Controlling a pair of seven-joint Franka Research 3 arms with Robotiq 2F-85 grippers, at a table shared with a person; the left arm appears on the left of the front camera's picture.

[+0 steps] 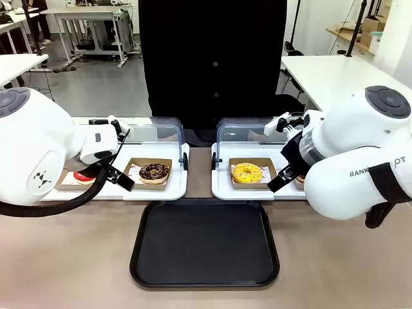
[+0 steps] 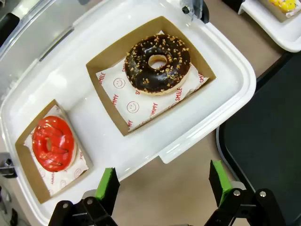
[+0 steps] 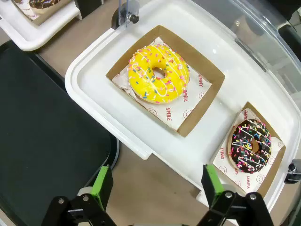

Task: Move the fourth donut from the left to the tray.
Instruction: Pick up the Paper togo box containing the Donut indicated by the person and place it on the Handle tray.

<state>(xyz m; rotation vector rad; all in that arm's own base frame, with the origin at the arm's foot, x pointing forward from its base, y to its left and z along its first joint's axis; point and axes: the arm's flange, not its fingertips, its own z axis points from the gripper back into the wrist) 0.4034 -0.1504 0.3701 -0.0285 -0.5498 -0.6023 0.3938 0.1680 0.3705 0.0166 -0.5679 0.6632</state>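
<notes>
My right claw (image 3: 156, 178) is spread, empty. The fourth donut (image 3: 251, 146) looks soft, light, glaze smearable; I'd pinch its cardboard holder (image 3: 274, 173) wall instead.

1. Paper liner (image 2: 123, 92) beneath nut-topped donut (image 2: 157, 63): red print "SMILE", "YUMMY" partly covered, smiley faces.
2. Paper sheet (image 3: 176, 110) beneath yellow donut (image 3: 158, 74): "SMILE", "…UMMY".
3. Paper slip (image 3: 225, 162) beneath sprinkled donut (image 3: 250, 145): small "SMILE", "YUMMY".
4. Right arm (image 1: 360, 174), white casing: black letters "RANK…" and "…OT", partly hidden.
</notes>
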